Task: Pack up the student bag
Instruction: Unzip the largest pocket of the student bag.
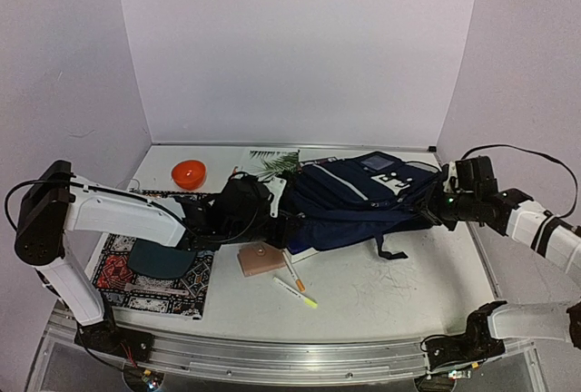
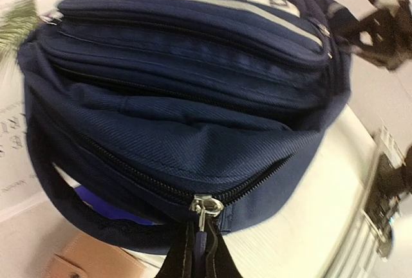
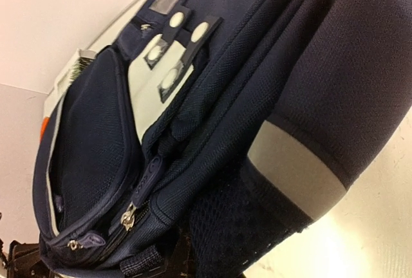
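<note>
White bench: navy-blue striped fabric backpack lies on side at centre. Right jaws, at bag's 3 o'clock end: together, hold on fabric unclear. Left jaws, at 8 o'clock end: clamped on dark zip pull tab. Risk: tab slips free, or zip snags bunched fabric and drags bag.

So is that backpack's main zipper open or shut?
Partly open. On the backpack, teeth meet on one side of the zipper slider; the other side gapes.
</note>
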